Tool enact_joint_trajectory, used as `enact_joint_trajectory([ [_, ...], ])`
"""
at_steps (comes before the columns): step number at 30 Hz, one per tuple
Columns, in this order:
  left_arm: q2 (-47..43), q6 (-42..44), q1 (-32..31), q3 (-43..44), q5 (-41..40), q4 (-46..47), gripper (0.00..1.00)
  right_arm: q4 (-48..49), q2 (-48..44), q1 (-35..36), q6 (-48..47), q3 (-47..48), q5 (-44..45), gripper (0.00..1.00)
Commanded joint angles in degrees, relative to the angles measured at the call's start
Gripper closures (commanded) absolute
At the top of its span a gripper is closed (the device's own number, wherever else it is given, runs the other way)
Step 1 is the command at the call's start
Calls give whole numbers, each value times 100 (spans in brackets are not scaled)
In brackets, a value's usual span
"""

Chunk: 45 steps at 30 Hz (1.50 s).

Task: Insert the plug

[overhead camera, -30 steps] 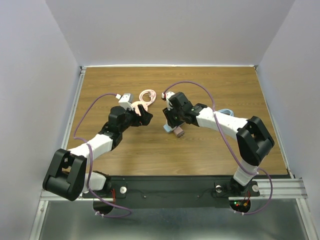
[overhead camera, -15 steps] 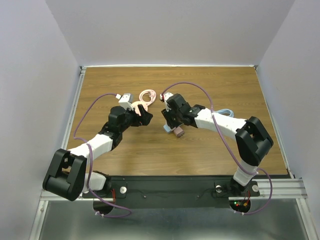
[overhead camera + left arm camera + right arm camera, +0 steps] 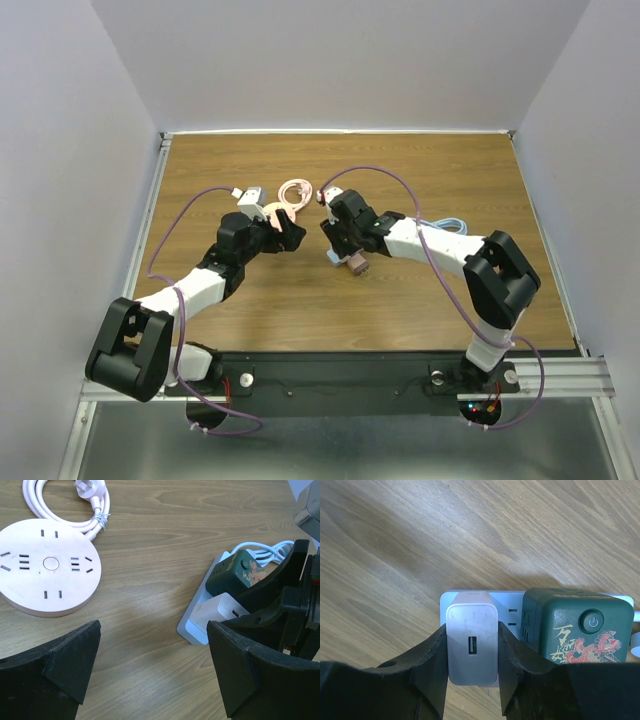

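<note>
- Far left, the round pink socket board [image 3: 47,567] lies flat on the desk [image 3: 165,540]. It plays no part in this step, so leave it be.
- The left fingers [image 3: 67,655] hang spread wide, gripping nothing, over bare desk between board and strip. That's a handy spot to pin the strip if it skates.
- Now the light blue power strip [image 3: 195,627]: the white plug [image 3: 471,640] stands on its end socket, pinched on both flanks by the right fingers [image 3: 432,665].
- I can't tell if the pins are fully home. My call is to press straight down, square, no tilt.
- Just beside it sits the green cube adapter [image 3: 580,625], so keep that finger from snagging on it.
</note>
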Motion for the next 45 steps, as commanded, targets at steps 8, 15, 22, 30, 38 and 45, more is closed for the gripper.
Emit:
enact_joint_trajectory([
  [8,-106,13,18,-43,22,174,1,-501,802,75,117,-368,-212,100],
  [15,-79,13,27,-34,13,174,1,-439,451,84,644,-895,156,100],
  [22,-150,4,27,-25,-49,148,1,-308,336,14,1058,-948,763,100],
  [30,-343,-66,27,-69,-93,95,1,-44,240,-601,1163,-615,1343,100],
  [38,-440,-66,27,-113,-136,86,1,88,231,-1032,1076,-175,1923,100],
  [45,-431,-57,27,-78,-180,69,1,272,442,-1234,1031,124,2241,99],
])
